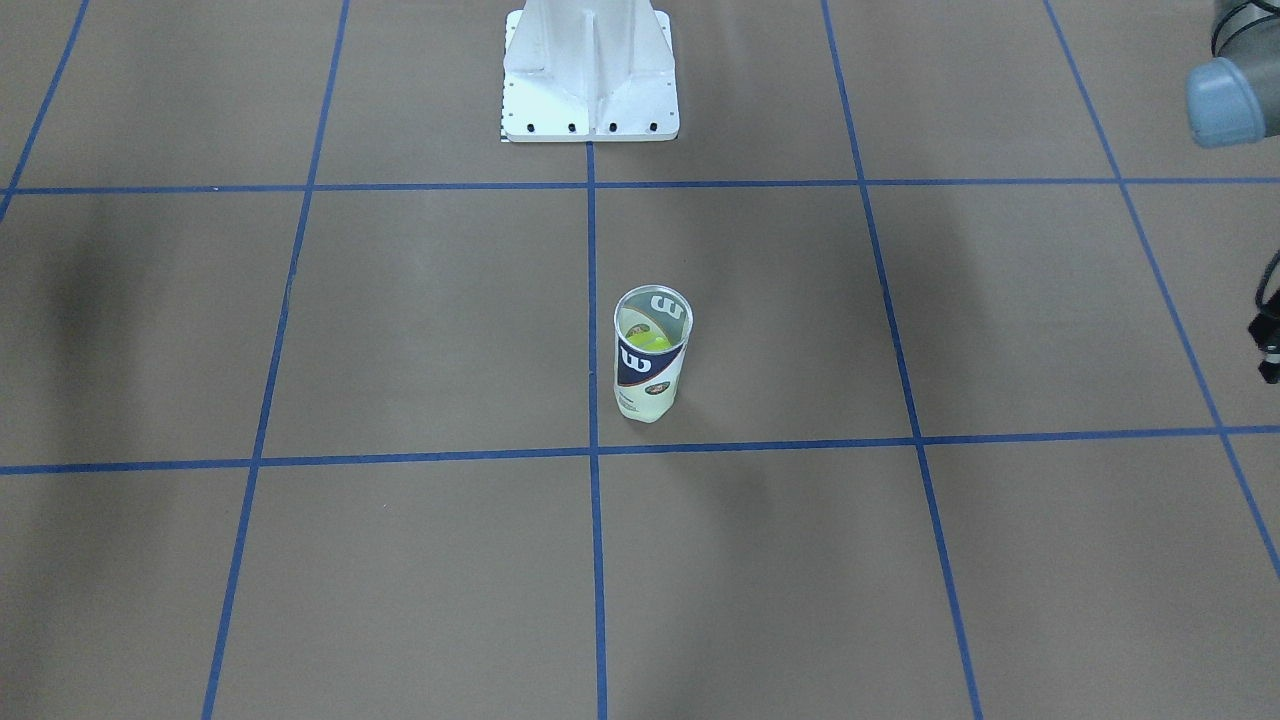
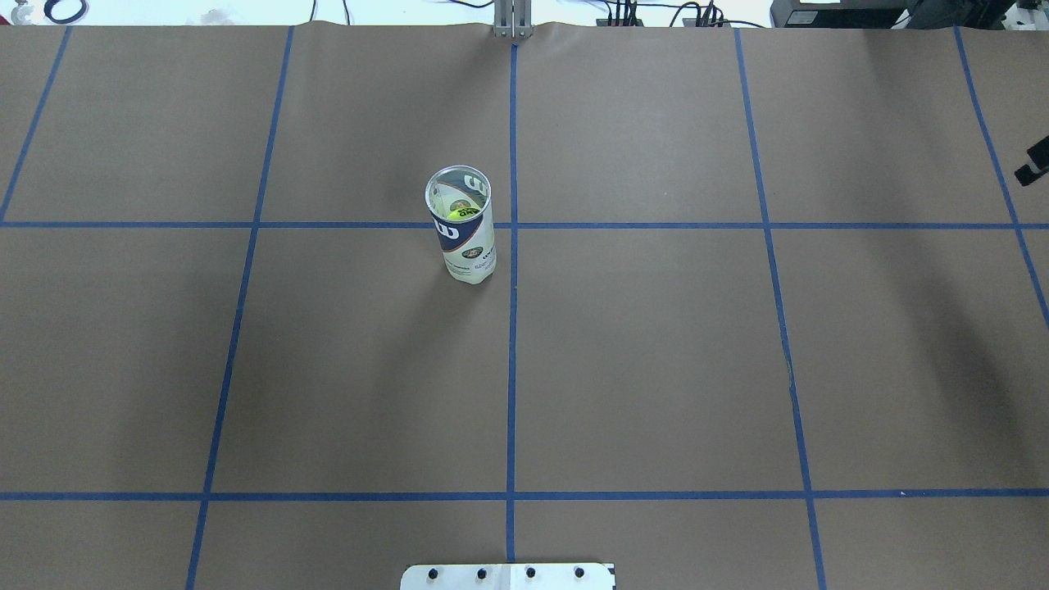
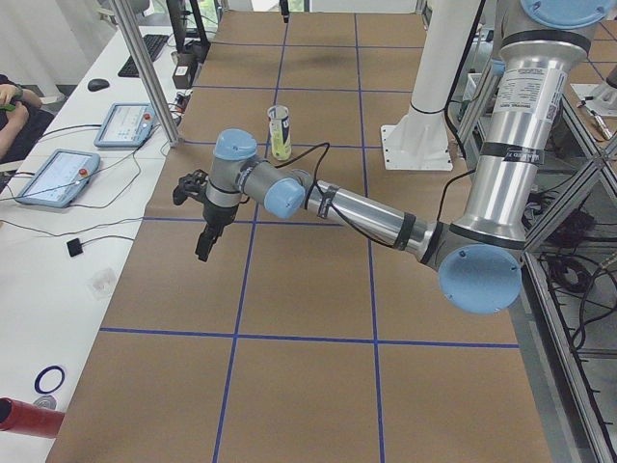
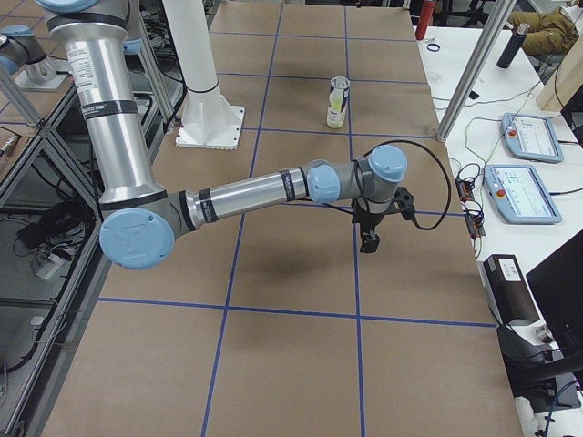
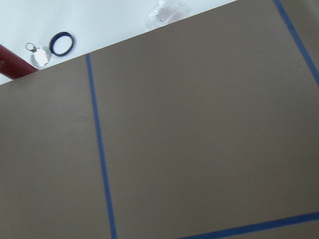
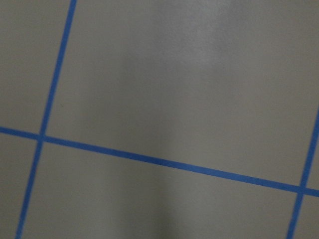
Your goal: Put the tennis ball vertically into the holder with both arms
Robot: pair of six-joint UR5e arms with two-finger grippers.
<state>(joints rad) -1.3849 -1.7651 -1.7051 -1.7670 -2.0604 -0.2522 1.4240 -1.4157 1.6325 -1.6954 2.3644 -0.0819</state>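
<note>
The holder [image 2: 469,246] stands upright on the worktop [image 2: 656,369], long axis vertical, just on the robot's left of the centre tape line [image 2: 511,369], with a tennis ball [image 2: 453,214] showing inside. Both arms hang well apart from it at opposite ends, and the left gripper [image 3: 205,241] is perhaps slightly nearer than the right gripper [image 4: 369,239]. Both pairs of fingers are wide open.

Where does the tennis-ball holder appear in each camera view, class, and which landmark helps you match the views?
Front-facing: holder centre, right of the middle tape line.
Overhead: holder upper middle, left of that line.
Exterior left: holder top centre.
Exterior right: holder top, right of centre.
Left wrist: not in it.
Right wrist: not in it.
Landmark: white base, in all exterior views.
</note>
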